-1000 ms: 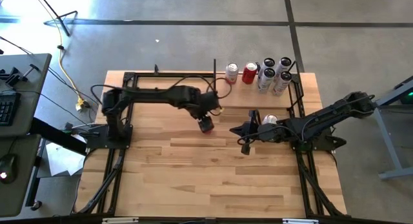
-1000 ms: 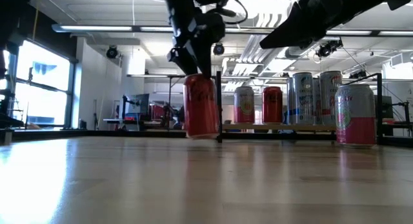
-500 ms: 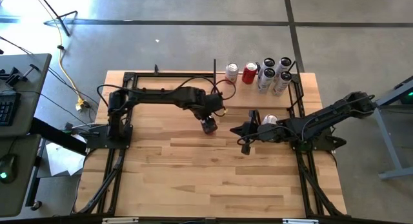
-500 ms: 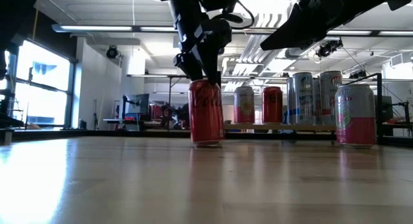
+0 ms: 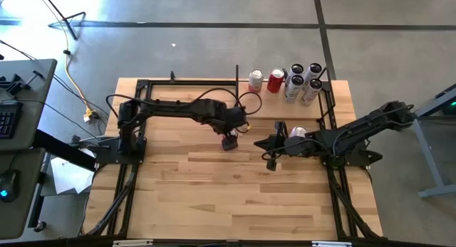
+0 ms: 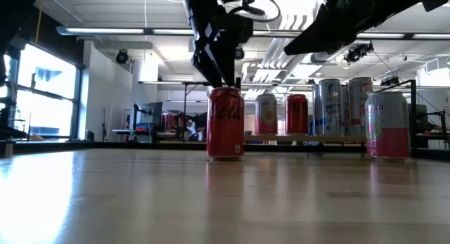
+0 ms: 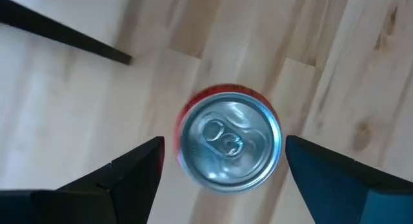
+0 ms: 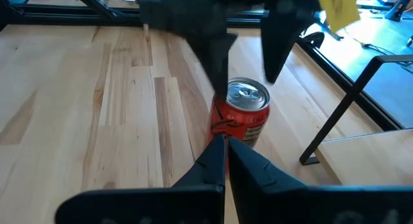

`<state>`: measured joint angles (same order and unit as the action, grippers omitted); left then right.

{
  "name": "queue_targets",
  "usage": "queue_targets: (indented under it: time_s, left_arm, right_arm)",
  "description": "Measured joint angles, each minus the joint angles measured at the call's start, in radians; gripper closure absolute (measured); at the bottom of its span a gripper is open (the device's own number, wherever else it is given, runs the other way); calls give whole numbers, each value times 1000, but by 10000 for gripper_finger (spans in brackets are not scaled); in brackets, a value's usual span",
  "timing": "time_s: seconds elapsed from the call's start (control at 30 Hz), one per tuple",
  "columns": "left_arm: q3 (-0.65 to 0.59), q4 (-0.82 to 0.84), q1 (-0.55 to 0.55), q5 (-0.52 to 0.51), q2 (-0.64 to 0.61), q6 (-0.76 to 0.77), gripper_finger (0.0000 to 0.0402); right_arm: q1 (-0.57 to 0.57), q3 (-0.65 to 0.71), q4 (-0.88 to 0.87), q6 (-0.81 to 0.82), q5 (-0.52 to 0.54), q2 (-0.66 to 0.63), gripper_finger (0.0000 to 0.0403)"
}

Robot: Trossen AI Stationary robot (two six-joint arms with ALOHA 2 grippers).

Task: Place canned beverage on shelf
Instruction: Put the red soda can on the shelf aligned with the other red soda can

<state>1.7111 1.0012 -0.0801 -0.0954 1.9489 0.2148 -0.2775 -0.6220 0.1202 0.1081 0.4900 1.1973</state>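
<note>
A red canned beverage (image 6: 225, 122) stands upright on its base on the tabletop, in front of the shelf. My left gripper (image 7: 224, 161) is open above it and points down. Its fingers (image 8: 222, 53) stand on either side of the can's silver top (image 7: 229, 143), with small gaps showing. My right gripper (image 8: 226, 161) is shut and waits to the can's right (image 5: 261, 142), pointing at the red can (image 8: 240, 117). The shelf (image 5: 274, 104) is a light plank at the table's far side, with a black upright plate (image 5: 237, 76) at its left end.
On the shelf stand a silver can (image 5: 256, 80), a red can (image 5: 276, 82) and several tall white cans (image 5: 303, 83). A pink-and-white can (image 5: 298, 132) stands on the table beside my right arm. Bare tabletop (image 5: 228, 197) lies toward the near edge.
My left gripper has lowered the red can, which hung tilted just above the table, until it stands upright on its base. It has let go of the can, and its fingers now sit apart beside the can's top. My right arm has kept still.
</note>
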Motion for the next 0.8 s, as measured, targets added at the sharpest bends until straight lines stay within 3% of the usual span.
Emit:
queue_targets:
  time_s: [0.2, 0.33, 0.47, 0.67, 0.8]
  left_arm:
    - [-23, -9, 39, -146, -93, -80, 102]
    - [-136, -70, 66, -195, -210, -96, 134]
    - [-379, -274, 91, -203, -384, -96, 181]
    - [-821, -697, 104, -197, -659, -69, 249]
    - [-1065, -975, 89, -197, -775, -59, 284]
  right_arm:
    - [0, 3, -18, 30, 3, 0, 375]
    - [0, 53, 55, 34, 34, 0, 339]
    - [-4, 124, 217, 45, 30, 32, 287]
    - [-11, 151, 494, 59, 26, 226, 175]
    - [-10, 96, 605, 52, 111, 366, 113]
